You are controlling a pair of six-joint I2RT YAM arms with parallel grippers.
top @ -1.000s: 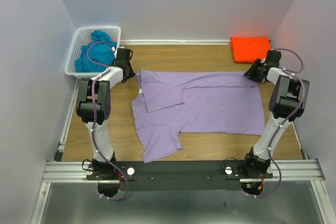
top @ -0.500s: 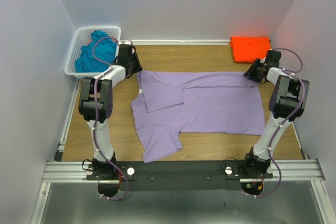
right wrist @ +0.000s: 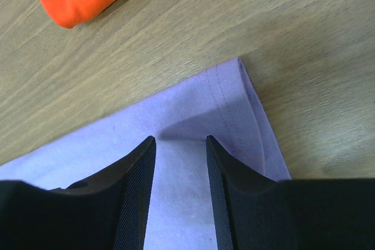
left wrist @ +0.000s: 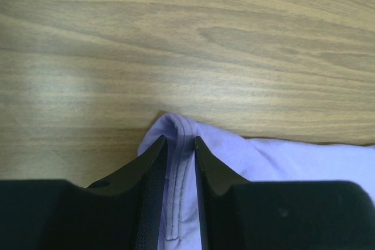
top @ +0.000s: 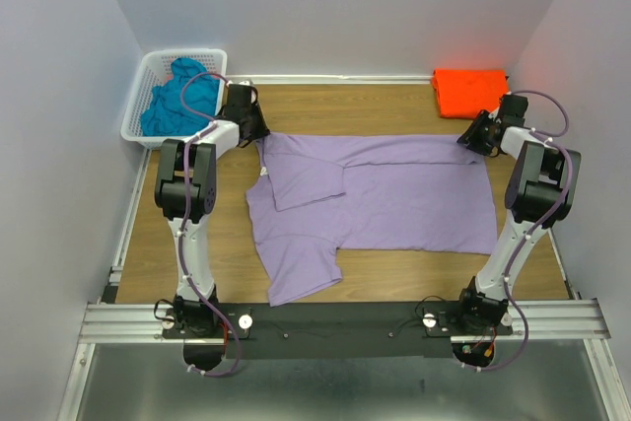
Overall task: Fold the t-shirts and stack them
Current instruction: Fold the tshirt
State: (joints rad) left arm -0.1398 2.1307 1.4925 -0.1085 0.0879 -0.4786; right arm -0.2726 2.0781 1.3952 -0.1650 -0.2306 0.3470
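While the purple shirt [top: 394, 194] lies spread flat across the middle of the wooden table [top: 345, 105], both arms reach out to its far edge, one at each corner. The left gripper [left wrist: 180, 141] is down at the far left corner, just beside the basket. Seen from its own camera, its two black fingers [left wrist: 151, 165] stand close together with a raised ridge of stitched hem between them, closing on the cloth but not yet pinching it. The right gripper [right wrist: 180, 141] sits at the far right corner. Its fingers are wider apart, set astride the cloth a little way in from the stitched hem, with a shadowed crease between them. Whether they actually have hold of the fabric I cannot tell.

On the left part of the purple shirt, one sleeve is folded in over the body. The other sleeve sticks out towards the near edge of the table. The orange shirt [top: 470, 92] lies folded in the far right corner of the table, near the right gripper but apart from the purple cloth. The teal shirt [top: 177, 96] is heaped loosely inside the white basket [top: 187, 54] at the far left.
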